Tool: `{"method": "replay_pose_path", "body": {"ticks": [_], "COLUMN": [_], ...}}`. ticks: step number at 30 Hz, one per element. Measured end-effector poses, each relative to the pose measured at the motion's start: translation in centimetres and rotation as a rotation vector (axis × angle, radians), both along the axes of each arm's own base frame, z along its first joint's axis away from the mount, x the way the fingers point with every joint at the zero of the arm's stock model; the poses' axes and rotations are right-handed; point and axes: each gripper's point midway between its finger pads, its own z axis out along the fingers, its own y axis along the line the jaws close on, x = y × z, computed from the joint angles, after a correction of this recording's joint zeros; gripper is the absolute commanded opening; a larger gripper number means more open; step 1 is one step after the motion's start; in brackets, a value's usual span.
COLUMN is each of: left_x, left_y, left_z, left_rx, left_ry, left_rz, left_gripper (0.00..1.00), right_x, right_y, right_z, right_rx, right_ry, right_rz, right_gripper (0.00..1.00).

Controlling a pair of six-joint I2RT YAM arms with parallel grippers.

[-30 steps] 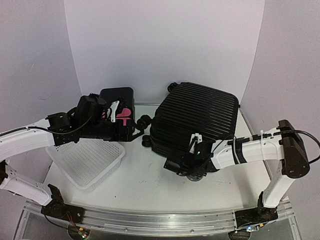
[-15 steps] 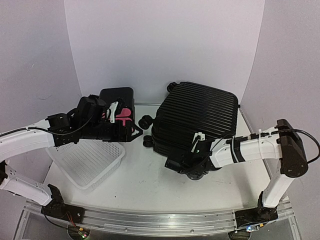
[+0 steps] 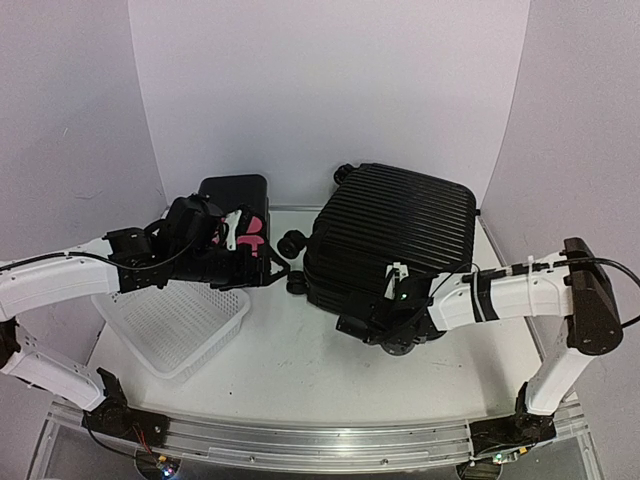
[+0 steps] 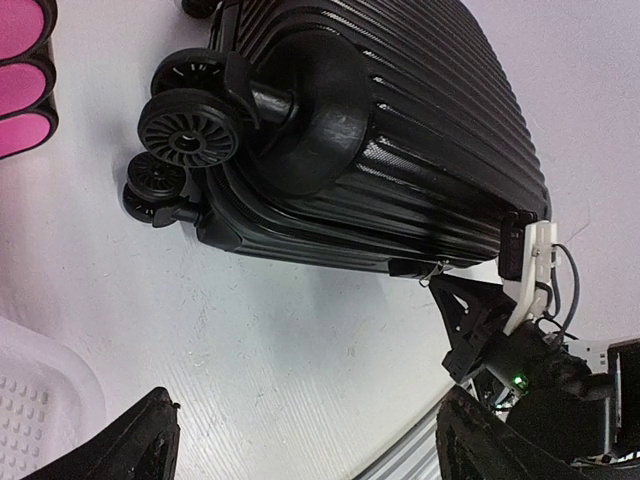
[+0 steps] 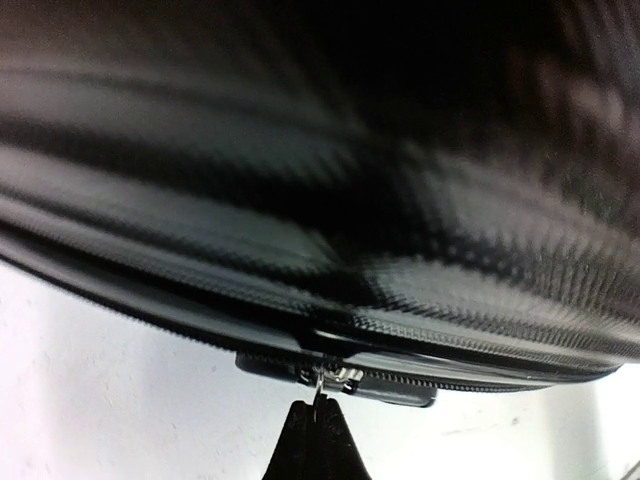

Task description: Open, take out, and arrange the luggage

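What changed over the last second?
The right fingers closed on the zipper pull at the near edge of the luggage. The left fingers dipped slightly, still open. The luggage is still closed and has not moved, and the basket and drawer box are where they were.

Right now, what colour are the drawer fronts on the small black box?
Pink drawer fronts; the left wrist view shows them best.
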Motion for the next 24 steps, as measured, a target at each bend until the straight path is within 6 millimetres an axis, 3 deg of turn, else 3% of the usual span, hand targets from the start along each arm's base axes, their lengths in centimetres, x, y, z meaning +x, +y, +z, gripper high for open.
{"method": "replay_pose_path", "body": {"ticks": [8, 18, 22, 23, 24], "left_x": [1.5, 4.6, 5.7, 6.0, 6.2], "left_y": [-1.5, -5.1, -5.4, -5.3, -5.3], "left_z": [-1.7, -4.5, -4.9, -4.7, -4.3], "left_rx": [-0.047, -0.12, -0.134, -0.136, -0.14], "left_ry": [0.157, 0.306, 0.32, 0.311, 0.301], "left_rz": [0.111, 0.234, 0.291, 0.302, 0.307], "left_gripper": [0.99, 1.0, 0.99, 0.99, 0.99], "right_x": [-0.6, -1.3, -1.5, -1.7, -1.8], "right_y": [-1.0, -3.2, -4.1, -4.4, -4.7], "right_z": [1.0, 0.3, 0.3, 0.4, 0.5], "right_rx": [-0.093, -0.173, -0.165, -0.158, -0.147], "right_ry": [0.092, 0.124, 0.115, 0.113, 0.113], "right_rz": [0.177, 0.299, 0.304, 0.304, 0.3], "right_gripper": [0.0, 0.0, 0.0, 0.02, 0.12]}}
